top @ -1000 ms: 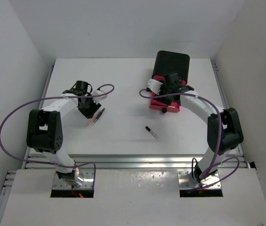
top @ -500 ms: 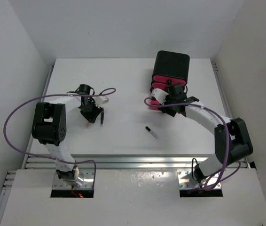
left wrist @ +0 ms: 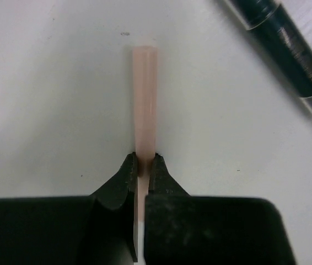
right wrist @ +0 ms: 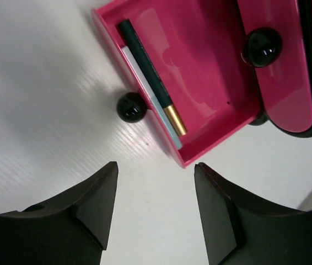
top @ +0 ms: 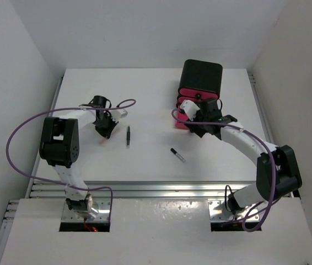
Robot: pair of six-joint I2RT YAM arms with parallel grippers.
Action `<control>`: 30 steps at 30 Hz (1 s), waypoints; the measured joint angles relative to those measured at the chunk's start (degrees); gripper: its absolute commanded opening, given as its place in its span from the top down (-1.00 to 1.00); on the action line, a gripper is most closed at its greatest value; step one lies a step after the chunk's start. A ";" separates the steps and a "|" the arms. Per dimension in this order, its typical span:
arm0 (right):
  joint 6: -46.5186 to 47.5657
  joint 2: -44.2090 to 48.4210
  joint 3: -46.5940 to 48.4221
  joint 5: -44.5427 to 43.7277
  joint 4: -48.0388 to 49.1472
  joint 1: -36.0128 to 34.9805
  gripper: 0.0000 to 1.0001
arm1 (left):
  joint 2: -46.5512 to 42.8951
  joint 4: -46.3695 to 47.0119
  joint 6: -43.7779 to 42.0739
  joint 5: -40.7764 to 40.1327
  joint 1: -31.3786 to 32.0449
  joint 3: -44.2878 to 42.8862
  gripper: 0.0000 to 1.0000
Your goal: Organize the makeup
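**White table, walled bay: makeup part-sorted, slip and knock hazards**

1. Short black stick [top: 177, 154], silver-tipped. It lies loose well in front of the black box [top: 202, 74], slightly left.
2. Longer black stick [top: 128, 136], well to the box's front left, just beside the left gripper [left wrist: 142, 165]. It will likely roll if that arm swings.
3. Left gripper, pinched tight on a thin peach piece [left wrist: 145, 99] by its very tips. So slight a hold may let the piece pivot or drop on lifting.
4. Right gripper [right wrist: 156, 168], jaws apart with nothing between them, above the front of the box's open drawer [right wrist: 211, 66]. A low pass could strike the knob [right wrist: 131, 106].
5. Drawer contents: gold-tipped stick [right wrist: 145, 72] and pale blue stick [right wrist: 170, 132].
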State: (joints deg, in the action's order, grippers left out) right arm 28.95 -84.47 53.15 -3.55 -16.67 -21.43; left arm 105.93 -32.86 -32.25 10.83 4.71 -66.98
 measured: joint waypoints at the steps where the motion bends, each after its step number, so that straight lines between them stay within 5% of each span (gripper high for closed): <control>1: -1.53 0.04 0.00 0.55 0.11 -0.09 -0.16 | 0.00 -0.07 -0.02 -0.02 0.00 -0.17 1.00; 8: -9.92 1.99 -2.80 3.17 3.04 -0.04 -0.18 | -0.42 -1.16 -3.45 -1.88 3.30 -9.62 1.00; 16: -22.34 9.62 -8.83 -3.50 9.88 8.28 -0.15 | 0.00 0.59 -10.03 -2.05 23.32 -28.50 1.00; 23: -32.96 18.88 -16.13 -13.94 11.67 16.74 -0.15 | 10.82 3.85 -13.92 1.29 36.76 -40.09 1.00; 30: -36.54 25.18 -19.98 -14.73 9.18 19.80 -0.15 | 22.45 10.49 -15.06 2.23 39.95 -43.28 1.00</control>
State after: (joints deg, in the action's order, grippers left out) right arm -7.60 -59.29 33.17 -18.28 -7.49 -1.63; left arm 128.38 -22.37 -47.31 13.06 44.66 -110.26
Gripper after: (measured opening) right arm 0.579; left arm 0.122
